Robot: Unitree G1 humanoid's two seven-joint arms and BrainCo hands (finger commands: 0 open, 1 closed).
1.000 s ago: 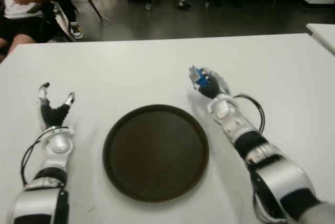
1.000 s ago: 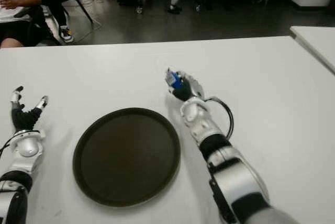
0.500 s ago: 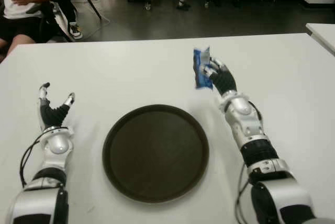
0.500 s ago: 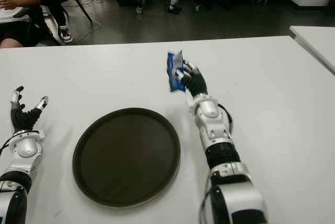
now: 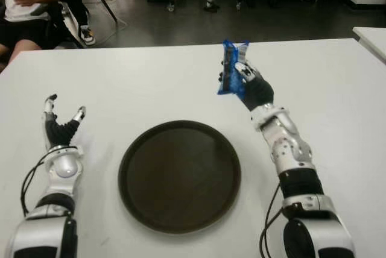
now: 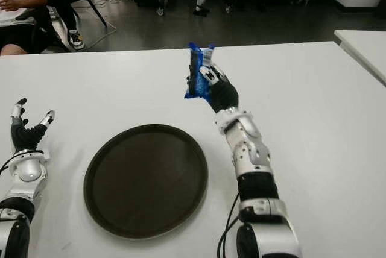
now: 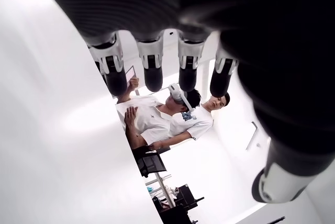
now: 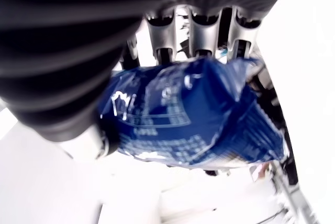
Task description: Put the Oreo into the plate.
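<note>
Step in hand: carry. The right hand (image 5: 250,86) is raised above the worktop (image 5: 151,83) beyond the plate (image 5: 180,175), forearm extended, fingers closed round the upright blue Oreo pack (image 5: 230,68). Next: bring it back over the plate, lower, release. The left hand (image 5: 60,126) shows left of the plate, fingers spread, holding nothing.

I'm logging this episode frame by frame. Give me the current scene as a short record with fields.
oreo pack: blue Oreo pack, held upright above the table, beyond the plate's far right edge
right hand: right hand, raised, fingers closed on the pack
left hand: left hand, left of the plate, fingers spread, holding nothing
plate: dark round plate, nothing on it
surface: white table
task status: pack not yet in plate
</note>
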